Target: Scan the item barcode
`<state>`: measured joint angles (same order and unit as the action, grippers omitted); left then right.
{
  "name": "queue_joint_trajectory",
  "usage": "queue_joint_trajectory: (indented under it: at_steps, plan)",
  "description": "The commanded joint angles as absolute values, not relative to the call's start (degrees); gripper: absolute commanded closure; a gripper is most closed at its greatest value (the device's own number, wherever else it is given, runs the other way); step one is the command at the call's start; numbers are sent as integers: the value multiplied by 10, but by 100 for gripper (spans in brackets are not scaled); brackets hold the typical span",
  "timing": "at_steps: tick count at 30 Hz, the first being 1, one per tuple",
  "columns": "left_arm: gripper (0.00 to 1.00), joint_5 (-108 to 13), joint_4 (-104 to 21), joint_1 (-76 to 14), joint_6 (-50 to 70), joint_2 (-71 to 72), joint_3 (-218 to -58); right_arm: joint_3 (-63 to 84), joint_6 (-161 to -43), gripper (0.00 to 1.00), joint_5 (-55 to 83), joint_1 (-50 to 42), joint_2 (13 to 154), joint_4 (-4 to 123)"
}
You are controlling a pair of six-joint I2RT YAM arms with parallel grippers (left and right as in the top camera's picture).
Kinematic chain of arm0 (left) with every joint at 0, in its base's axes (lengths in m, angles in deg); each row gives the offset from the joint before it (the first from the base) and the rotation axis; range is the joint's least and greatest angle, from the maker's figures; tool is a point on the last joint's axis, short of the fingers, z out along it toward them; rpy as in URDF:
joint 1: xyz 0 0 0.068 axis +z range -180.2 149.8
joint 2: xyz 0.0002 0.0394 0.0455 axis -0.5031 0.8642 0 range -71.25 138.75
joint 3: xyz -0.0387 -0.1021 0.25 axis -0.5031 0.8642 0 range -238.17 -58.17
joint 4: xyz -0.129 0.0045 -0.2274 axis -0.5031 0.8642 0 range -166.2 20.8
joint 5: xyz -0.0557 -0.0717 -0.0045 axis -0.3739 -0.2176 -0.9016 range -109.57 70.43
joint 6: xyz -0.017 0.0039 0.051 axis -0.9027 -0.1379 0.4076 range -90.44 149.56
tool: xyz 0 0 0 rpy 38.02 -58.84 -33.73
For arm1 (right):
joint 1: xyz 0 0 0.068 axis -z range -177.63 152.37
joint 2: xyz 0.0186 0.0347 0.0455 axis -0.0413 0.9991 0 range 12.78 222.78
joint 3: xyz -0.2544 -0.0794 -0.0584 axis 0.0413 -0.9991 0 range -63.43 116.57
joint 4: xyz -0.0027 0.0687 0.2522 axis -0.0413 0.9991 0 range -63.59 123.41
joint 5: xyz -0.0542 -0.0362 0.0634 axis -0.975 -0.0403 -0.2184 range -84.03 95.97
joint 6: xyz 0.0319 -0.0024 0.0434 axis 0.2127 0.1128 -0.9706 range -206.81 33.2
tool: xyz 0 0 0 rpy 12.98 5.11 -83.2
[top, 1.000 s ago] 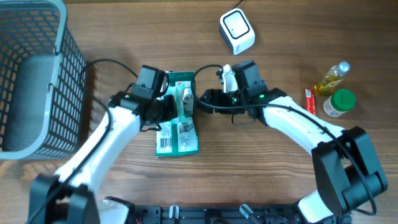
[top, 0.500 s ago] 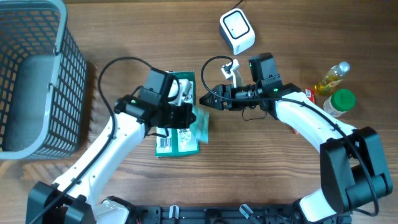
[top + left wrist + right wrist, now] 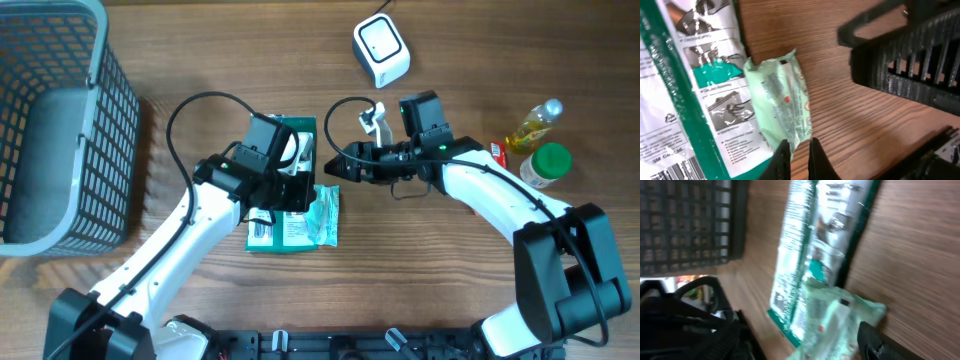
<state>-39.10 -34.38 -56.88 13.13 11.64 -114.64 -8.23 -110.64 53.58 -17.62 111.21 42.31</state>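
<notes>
While the left arm rises from the near-left edge of the table (image 3: 200, 50) and bends at the elbow toward the middle, its left gripper (image 3: 797, 159) points down and to the right over a green-and-white package (image 3: 268, 228) lying flat on the wood. Its 2 fingers (image 3: 782, 161) stand almost together, closed on nothing above a pale green packet (image 3: 785, 105). From overhead that packet lies crumpled on the table, partly over the right edge of the package and just beside the left wrist.

Coming in from the near-right corner, the right arm arcs over the table, with its forearm level and the wrist turned to face left. The right gripper (image 3: 335, 166) hangs just up and right of the packet, its jaws apart with nothing between them. In the right wrist view only 1 dark finger (image 3: 874, 346) shows clearly, low at the right, with the packet just beside it; whether they touch I cannot tell.

At the far edge, a white barcode scanner (image 3: 381, 50) sits well apart from the packet, beyond the right gripper. On the left stands a grey mesh basket (image 3: 112, 130). To the right, near the right arm's elbow, are a small yellow bottle (image 3: 533, 125), a green-lidded jar (image 3: 546, 165) and a thin red item (image 3: 497, 162).
</notes>
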Motion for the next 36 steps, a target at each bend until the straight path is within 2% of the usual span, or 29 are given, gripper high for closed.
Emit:
queue_joint_trajectory:
  at_steps: [1,3,4,7,12,15,18,23,26,32,36]
  plan:
    - [83,-382,-341,-574,109,136,-1127,-87,-1095,25,463,-181,1102,447]
    - [64,-386,-342,-583,109,147,-1113,-87,-1095,25,444,-181,1102,457]
    - [61,-386,-343,-588,109,151,-1108,-87,-1094,25,441,-181,1102,459]
    - [54,-386,-343,-605,109,167,-1099,-87,-1095,25,438,-181,1102,462]
    - [53,-386,-343,-627,109,191,-1095,-87,-1095,25,438,-181,1102,467]
    - [58,-385,-342,-628,109,206,-1095,-87,-1095,25,438,-181,1102,467]
    - [73,-380,-342,-628,109,220,-1095,-87,-1094,25,438,-181,1102,467]
    - [76,-360,-349,-628,109,242,-1095,-87,-1095,25,438,-181,1102,467]
    - [95,-360,-353,-629,109,248,-1095,-87,-1094,24,438,-181,1102,467]
    - [96,-371,-345,-627,113,239,-1099,-87,-1093,25,443,-172,1102,469]
    - [96,-375,-332,-622,113,194,-1107,-87,-1092,25,516,-138,1102,468]
